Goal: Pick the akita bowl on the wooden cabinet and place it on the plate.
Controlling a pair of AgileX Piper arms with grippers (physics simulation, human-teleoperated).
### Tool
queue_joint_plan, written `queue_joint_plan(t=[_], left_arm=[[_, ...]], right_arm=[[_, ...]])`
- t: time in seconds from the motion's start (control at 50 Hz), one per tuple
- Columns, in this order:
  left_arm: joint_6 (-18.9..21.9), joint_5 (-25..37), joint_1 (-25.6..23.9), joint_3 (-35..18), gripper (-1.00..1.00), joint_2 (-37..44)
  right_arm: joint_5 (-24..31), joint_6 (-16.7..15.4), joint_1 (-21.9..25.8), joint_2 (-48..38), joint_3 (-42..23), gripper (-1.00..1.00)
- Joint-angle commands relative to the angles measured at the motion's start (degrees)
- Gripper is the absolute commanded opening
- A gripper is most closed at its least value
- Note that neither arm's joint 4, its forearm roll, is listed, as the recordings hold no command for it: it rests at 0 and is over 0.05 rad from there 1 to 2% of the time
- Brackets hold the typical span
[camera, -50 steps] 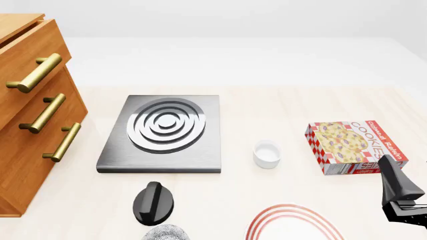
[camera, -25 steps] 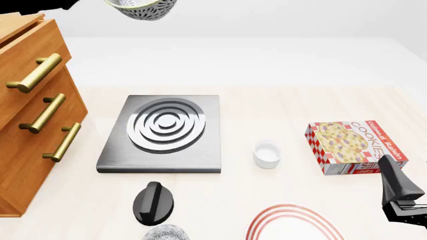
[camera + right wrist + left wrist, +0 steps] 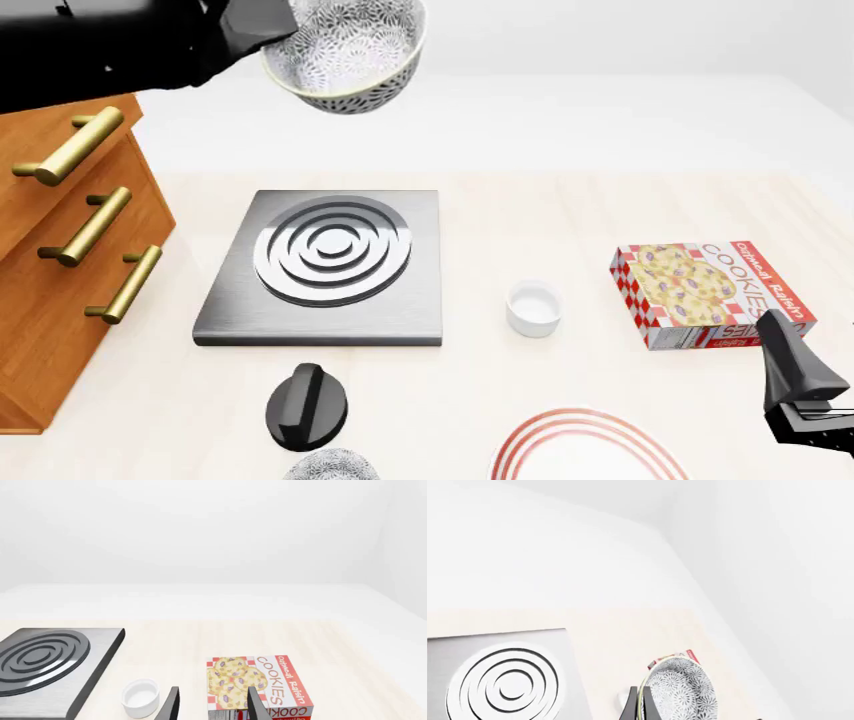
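I'm holding the bowl (image 3: 347, 52) clamped in my left gripper (image 3: 274, 25), high above the stove plate (image 3: 327, 266); my right gripper (image 3: 210, 705) is resting, fingers apart, near the cookie box.

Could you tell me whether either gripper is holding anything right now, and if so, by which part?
The left gripper holds the akita bowl by its rim, lifted in the air. The right gripper holds nothing.

Front overhead, wrists low (sharing stove plate (image 3: 324, 265))
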State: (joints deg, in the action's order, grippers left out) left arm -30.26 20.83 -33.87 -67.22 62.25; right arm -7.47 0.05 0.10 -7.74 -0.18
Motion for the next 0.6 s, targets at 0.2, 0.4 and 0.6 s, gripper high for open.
queue_joint_plan(t=[0.2, 0.4, 0.6], left_arm=[[0.2, -1.3, -6.0, 3.2, -1.0, -0.7], [0.0, -2.2, -8.4, 4.9, -1.0, 0.1], [-0.8, -2.6, -11.1, 6.8, -1.0, 0.0]], right_arm=[[0.0, 0.0, 0.0, 0.0, 0.0, 1.0], [0.0, 0.0, 0.0, 0.0, 0.0, 1.0], [0.0, 0.0, 0.0, 0.0, 0.0, 1.0]])
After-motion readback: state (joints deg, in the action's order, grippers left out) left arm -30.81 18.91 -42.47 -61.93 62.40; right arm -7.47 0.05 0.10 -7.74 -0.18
